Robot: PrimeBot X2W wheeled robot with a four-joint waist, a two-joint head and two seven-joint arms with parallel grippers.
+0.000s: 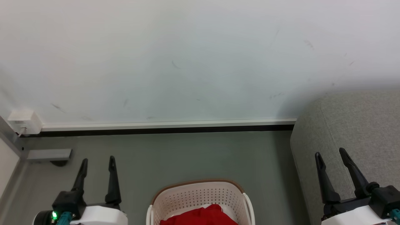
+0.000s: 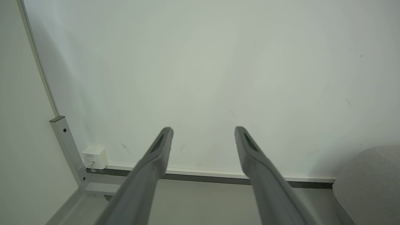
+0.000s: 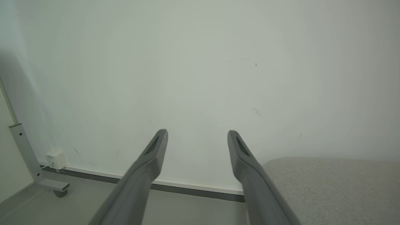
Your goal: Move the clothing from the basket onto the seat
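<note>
Grey floor (image 1: 272, 175) between basket (image 1: 193, 197) and seat (image 1: 359, 125)

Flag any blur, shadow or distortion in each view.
Head view: sharp and evenly lit, soft shadow on the wall beside the seat. Left wrist view: left gripper close to the lens and soft, wall strip bowed by the wide angle. Right wrist view: right gripper likewise soft, seat weave readable.

Black long-fingered left pincer (image 1: 98, 158) and right pincer (image 1: 330, 151), white forearms (image 1: 101, 215).
</note>
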